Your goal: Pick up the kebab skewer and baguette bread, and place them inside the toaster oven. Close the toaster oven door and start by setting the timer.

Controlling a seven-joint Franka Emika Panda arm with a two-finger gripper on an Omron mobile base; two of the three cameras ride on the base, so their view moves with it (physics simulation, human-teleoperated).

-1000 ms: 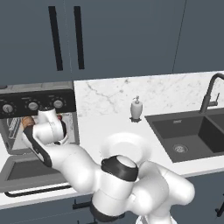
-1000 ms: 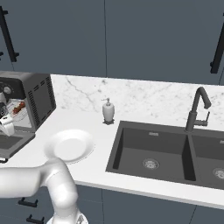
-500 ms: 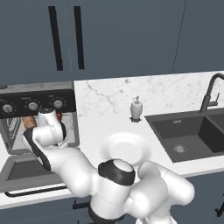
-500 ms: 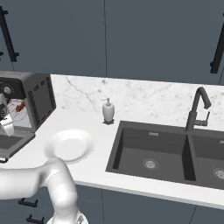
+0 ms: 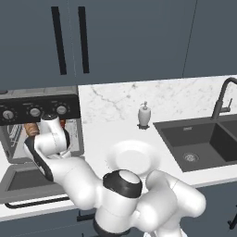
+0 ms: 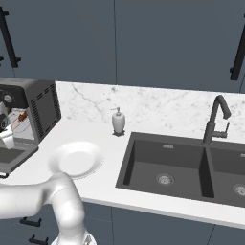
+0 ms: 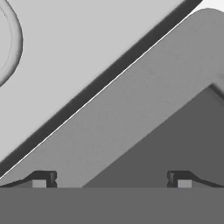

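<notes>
Fingers [image 7: 39, 183] spread, just above toaster oven door [image 7: 144, 113].

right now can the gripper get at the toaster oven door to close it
Probably yes. The gripper is open with nothing between its tips and sits just over the lowered toaster oven door, whose grey frame and glass lie right beneath it. The bar handle at the door's front edge looks unobstructed.

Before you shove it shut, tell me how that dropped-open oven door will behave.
The toaster oven door lies flat, with the toaster oven behind it, so it should probably swing up as one stiff panel rather than slide. Its glass window looks fragile; push gently. The open gripper hovers over its smooth grey frame, which may be slippery.
</notes>
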